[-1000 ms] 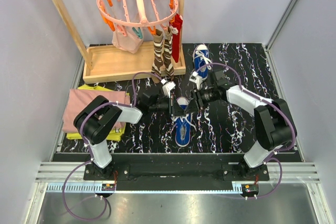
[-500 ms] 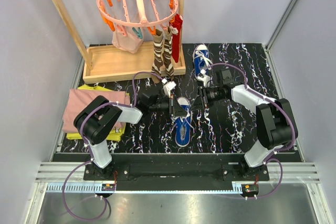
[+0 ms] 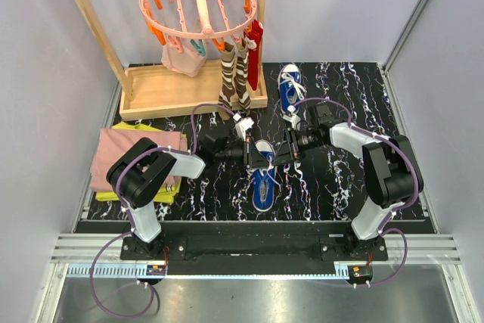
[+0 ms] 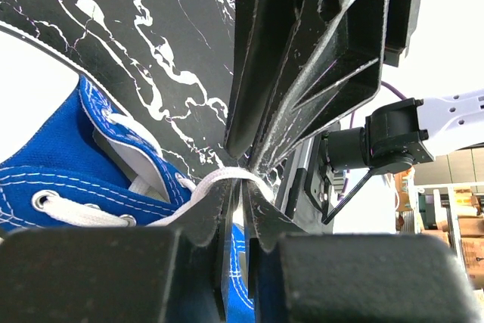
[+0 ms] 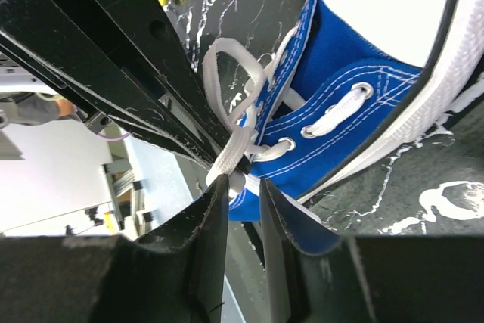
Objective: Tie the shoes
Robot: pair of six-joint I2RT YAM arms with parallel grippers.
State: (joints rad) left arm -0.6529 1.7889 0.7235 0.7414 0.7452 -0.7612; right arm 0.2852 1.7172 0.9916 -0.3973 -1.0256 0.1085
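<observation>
One blue sneaker (image 3: 264,179) lies on the mat between my arms, toe away from me. The other sneaker (image 3: 290,87) lies at the back. My left gripper (image 3: 259,158) is at the near shoe's opening, shut on a white lace (image 4: 208,181) that drapes over its fingertips (image 4: 237,187). My right gripper (image 3: 282,155) meets it tip to tip from the right. In the right wrist view its jaws (image 5: 243,187) stand a narrow gap apart, and a lace loop (image 5: 236,149) touches the left fingertip. The blue shoe (image 5: 355,66) fills the view behind.
A wooden rack base (image 3: 166,90) with a pink round peg hanger (image 3: 198,5) stands at the back left. Striped socks (image 3: 234,77) hang close to the far shoe. Folded pink and yellow cloths (image 3: 136,158) lie left of the left arm.
My right gripper drew away to the right half a second ago and has come back left to the near shoe. My left gripper has stayed at the shoe.
</observation>
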